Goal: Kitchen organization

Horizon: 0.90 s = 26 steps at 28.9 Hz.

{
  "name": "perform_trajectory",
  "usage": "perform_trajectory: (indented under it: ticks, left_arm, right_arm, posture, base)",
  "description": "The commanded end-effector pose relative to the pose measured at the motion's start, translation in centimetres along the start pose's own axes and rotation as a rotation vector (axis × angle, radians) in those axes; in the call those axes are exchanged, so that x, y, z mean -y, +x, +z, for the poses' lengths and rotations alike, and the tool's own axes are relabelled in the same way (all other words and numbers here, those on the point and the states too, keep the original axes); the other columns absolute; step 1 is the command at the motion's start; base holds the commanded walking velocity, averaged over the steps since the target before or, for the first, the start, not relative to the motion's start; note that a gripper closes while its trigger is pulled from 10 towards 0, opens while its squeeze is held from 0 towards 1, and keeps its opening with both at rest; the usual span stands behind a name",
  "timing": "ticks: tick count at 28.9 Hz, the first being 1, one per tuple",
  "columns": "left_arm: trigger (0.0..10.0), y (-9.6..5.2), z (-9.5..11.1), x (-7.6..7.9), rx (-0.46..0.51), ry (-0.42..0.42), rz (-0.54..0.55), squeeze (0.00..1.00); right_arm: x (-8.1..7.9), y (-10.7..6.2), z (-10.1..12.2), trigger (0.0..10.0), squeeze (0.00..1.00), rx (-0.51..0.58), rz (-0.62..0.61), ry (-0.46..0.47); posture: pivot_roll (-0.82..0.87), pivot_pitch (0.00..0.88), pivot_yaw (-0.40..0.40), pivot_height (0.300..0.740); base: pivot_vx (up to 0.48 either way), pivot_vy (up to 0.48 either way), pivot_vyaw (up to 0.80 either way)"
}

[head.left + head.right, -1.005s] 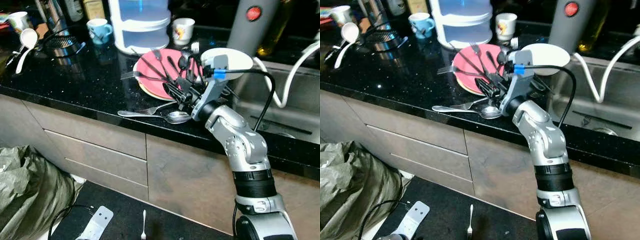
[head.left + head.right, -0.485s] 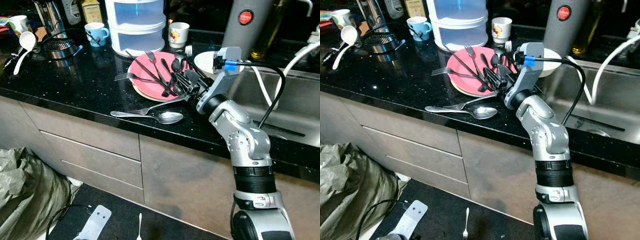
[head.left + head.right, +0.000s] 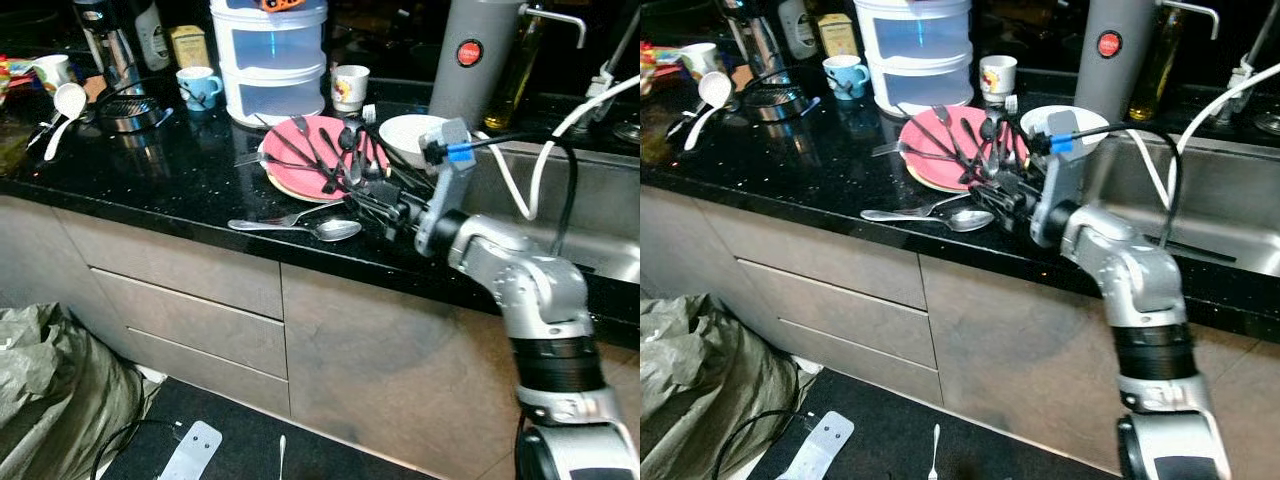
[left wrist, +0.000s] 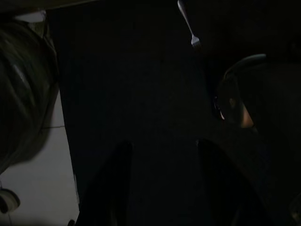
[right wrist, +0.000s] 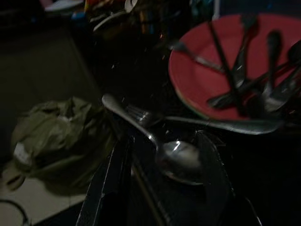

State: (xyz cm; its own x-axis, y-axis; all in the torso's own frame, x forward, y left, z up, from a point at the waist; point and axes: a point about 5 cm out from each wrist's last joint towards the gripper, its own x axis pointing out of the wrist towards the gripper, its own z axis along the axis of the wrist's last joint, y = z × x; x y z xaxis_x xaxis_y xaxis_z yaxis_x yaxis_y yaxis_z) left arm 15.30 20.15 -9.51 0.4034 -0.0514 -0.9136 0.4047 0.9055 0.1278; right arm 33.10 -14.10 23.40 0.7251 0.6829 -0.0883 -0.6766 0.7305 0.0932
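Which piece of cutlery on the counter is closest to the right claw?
The big spoon lying on the black counter, bowl between the open right claw's fingers. A fork lies beside it; most other pieces rest on the pink plate.

no readable text, red round label (image 3: 467, 52) illegible

Head stereo looks down at counter (image 3: 150, 180); right wrist close on spoon (image 5: 174, 157)
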Motion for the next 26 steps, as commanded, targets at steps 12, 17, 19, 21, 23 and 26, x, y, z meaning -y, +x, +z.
perform_trajectory:
  ticks: [12, 17, 19, 21, 23, 26]
  left_arm:
    - [10.0, 0.0, -0.1, -0.2, -0.009, 0.021, -0.004, 0.00]
    - [10.0, 0.0, -0.1, -0.1, -0.008, 0.023, -0.006, 0.00]
    - [10.0, 0.0, -0.1, -0.1, -0.008, 0.025, -0.006, 0.00]
    - [10.0, 0.0, -0.1, -0.1, -0.007, 0.026, -0.006, 0.00]
    - [10.0, 0.0, 0.0, -0.1, -0.007, 0.025, -0.006, 0.00]
    - [10.0, 0.0, 0.0, -0.1, -0.006, 0.025, -0.006, 0.00]
  right_arm:
    - [-0.3, 1.4, -2.9, 10.0, 0.00, -0.121, -0.134, 0.120]
    - [0.6, 0.9, -2.8, 10.0, 0.00, -0.134, -0.195, 0.117]
    - [0.7, 0.9, -2.7, 10.0, 0.00, -0.134, -0.208, 0.118]
    - [0.8, 0.9, -2.7, 10.0, 0.00, -0.136, -0.218, 0.115]
    - [0.7, 0.9, -2.8, 10.0, 0.00, -0.148, -0.220, 0.116]
    - [0.6, 0.9, -3.0, 10.0, 0.00, -0.165, -0.220, 0.120]
  posture:
    - [-0.01, 0.018, 0.007, 0.740]
    - [-0.02, 0.019, 0.005, 0.740]
    - [-0.02, 0.019, 0.005, 0.740]
    - [-0.02, 0.019, 0.005, 0.740]
    - [-0.02, 0.020, 0.004, 0.740]
    - [-0.02, 0.020, 0.003, 0.740]
  base:
    - [0.000, 0.000, 0.00]
    - [0.000, 0.000, 0.00]
    - [0.000, 0.000, 0.00]
    - [0.000, 0.000, 0.00]
    - [0.000, 0.000, 0.00]
    - [0.000, 0.000, 0.00]
